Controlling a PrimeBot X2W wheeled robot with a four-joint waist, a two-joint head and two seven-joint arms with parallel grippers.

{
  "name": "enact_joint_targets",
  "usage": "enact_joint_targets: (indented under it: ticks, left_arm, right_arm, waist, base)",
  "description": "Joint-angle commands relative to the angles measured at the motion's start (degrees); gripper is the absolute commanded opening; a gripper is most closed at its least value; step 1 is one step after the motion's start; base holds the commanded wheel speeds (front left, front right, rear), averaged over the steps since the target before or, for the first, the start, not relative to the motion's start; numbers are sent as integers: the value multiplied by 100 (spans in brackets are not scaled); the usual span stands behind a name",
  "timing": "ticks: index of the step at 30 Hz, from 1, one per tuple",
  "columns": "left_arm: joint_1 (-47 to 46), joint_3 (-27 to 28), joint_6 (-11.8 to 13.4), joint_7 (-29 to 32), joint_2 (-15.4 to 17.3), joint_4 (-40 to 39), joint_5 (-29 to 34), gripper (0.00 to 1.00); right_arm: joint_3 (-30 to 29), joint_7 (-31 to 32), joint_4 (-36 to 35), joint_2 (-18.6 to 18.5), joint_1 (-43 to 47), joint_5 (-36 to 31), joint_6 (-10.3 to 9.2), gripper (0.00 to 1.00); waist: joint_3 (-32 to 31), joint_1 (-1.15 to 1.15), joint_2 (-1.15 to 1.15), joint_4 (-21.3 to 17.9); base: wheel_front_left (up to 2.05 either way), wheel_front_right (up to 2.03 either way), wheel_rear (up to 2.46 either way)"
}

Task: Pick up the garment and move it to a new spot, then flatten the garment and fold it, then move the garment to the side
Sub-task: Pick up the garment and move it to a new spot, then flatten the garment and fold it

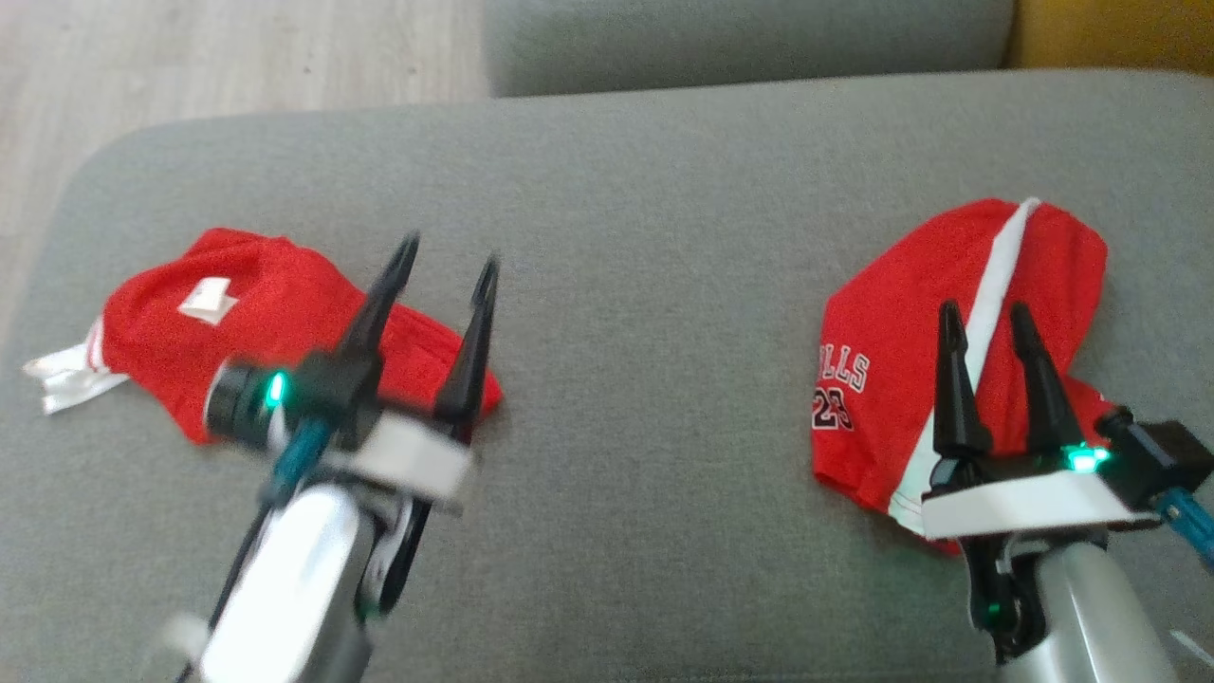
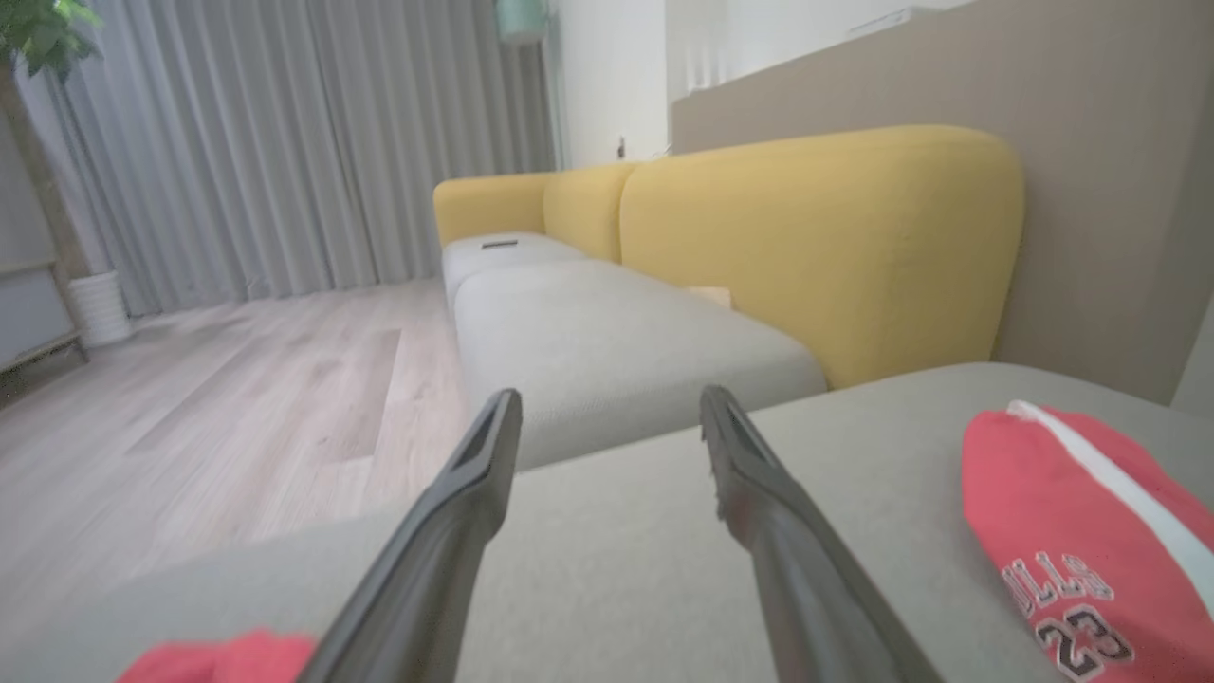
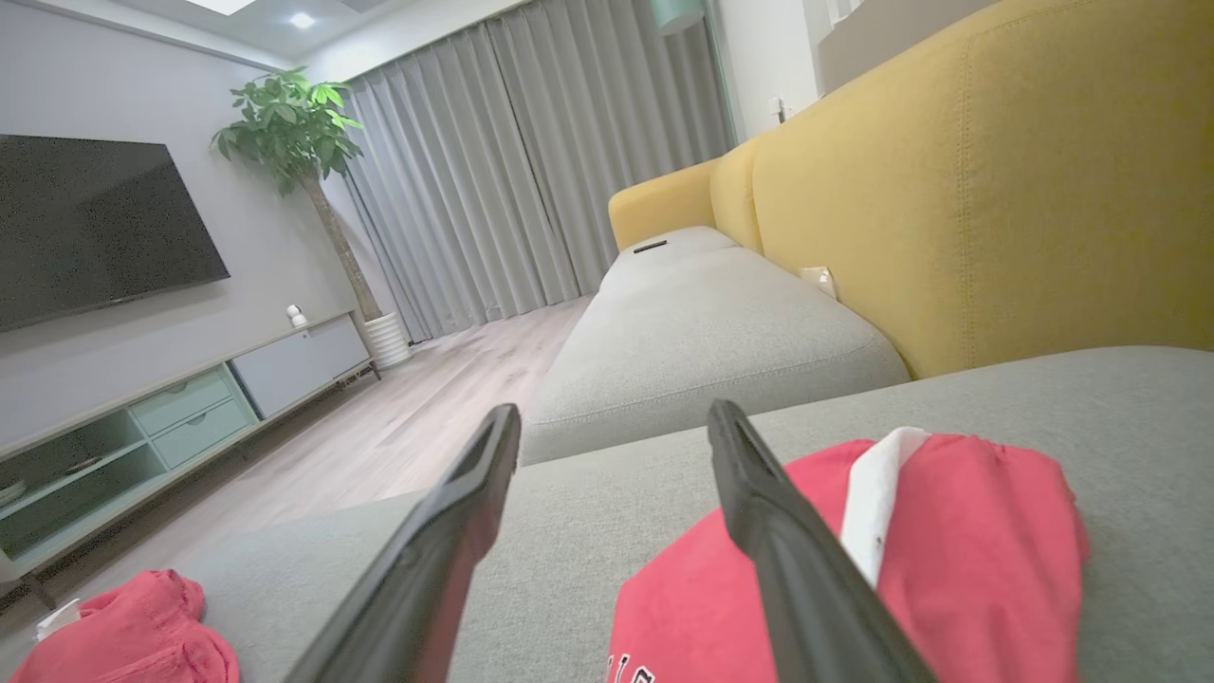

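Left tool (image 1: 449,251): fingers spread apart with nothing between them, hanging over the near right end of the left garment (image 1: 266,304).
Right tool (image 1: 984,311): fingers apart and empty, above the white stripe of the right garment (image 1: 882,323).
Left garment: red, bunched into a compact heap with a white label on top. It lies near the left end of the grey cushion (image 1: 645,218), and its white hem points toward that edge.
Right garment: red with lettering, lying loosely on the cushion's right part, well apart from the other.
Risk: a low finger could catch a fold on any sideways move and drag the heap open.
Edges: the rounded left corner is close. A leftward nudge could tip the cloth onto the floor (image 1: 190,57).
Open room: a wide bare strip between the garments, and more bare cushion behind them up to the far seat (image 1: 740,38).
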Motion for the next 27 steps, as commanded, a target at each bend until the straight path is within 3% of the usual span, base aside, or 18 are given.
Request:
enact_joint_targets:
  ticks: [1, 9, 17, 23, 27]
  left_arm:
    - [163, 351, 35, -28, 156, -282, 19, 100]
    - [1442, 809, 27, -28, -76, -660, 197, 100]
    - [1699, 1128, -127, -28, -417, -830, 359, 100]
    - [1474, 1183, -407, -28, -554, -857, 547, 100]
    - [1344, 1146, -538, -28, -617, -841, 587, 100]
  right_arm:
    - [98, -37, -198, -26, -13, -53, -5, 100]
    - [152, -37, -154, -26, 265, 28, -5, 100]
    - [115, -37, -121, -26, 283, -83, -5, 100]
    - [-675, 5, 373, -26, -513, -478, -5, 100]
    - [-1316, 553, 1123, -26, -1337, -766, -5, 100]
  waist:
    - [-179, 1, 0, 150]
    - [-413, 1, 0, 84]
    - [-356, 1, 0, 44]
    - [11, 1, 0, 129]
    - [215, 1, 0, 237]
  base:
    - [0, 0, 0]
    - [0, 0, 0]
    - [0, 0, 0]
    - [0, 0, 0]
    - [0, 0, 0]
